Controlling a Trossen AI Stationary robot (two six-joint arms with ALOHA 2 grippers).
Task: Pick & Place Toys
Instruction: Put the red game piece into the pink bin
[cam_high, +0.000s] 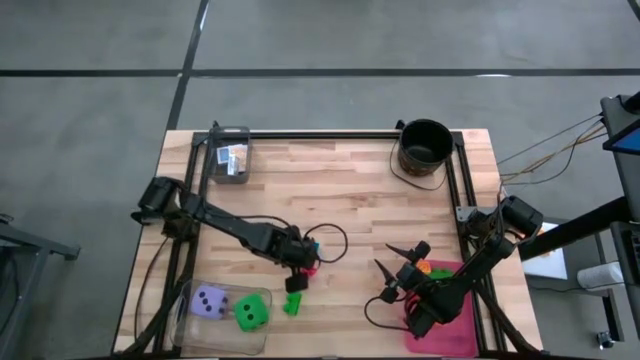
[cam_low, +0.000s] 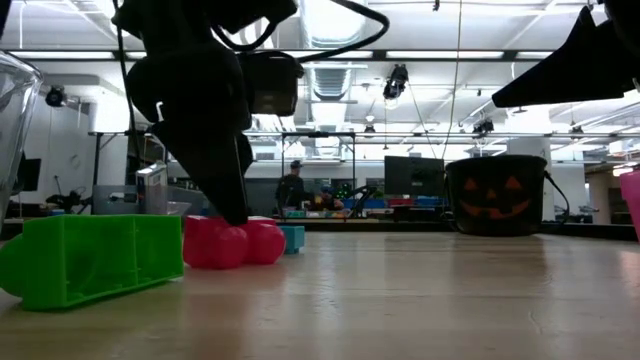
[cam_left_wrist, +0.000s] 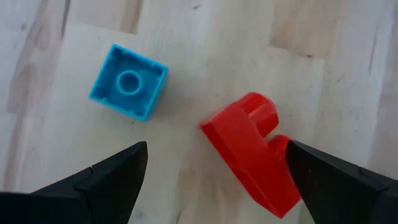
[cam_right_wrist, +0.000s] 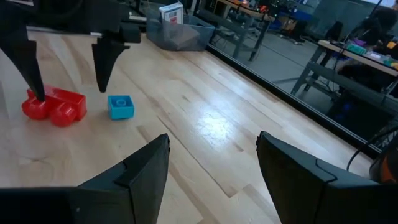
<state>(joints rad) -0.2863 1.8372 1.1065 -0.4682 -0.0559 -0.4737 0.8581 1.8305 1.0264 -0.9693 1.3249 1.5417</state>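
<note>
The left tool is down at the middle of the tabletop, jaws spread wide, straddling a red brick. It is a glossy, chunky piece with two rounded studs, lying tilted on the wood, and one dark fingertip touches it on the far side. Just beside it sits a small teal brick, square, hollow side up with a round tube in the middle, clear of both fingers. A bright green brick lies close by toward the front edge, long and ribbed, filling the low view's foreground. Near the front-left corner a clear container holds a purple die and a green die, both with dark dots. At the back-left, another clear bin carries small card packs. The right tool hangs above the wood near the front right, fingers wide apart and gripping nothing, just beside the pink tray, where an orange piece shows. The black bucket, with a pumpkin face, stands at the back right.
</note>
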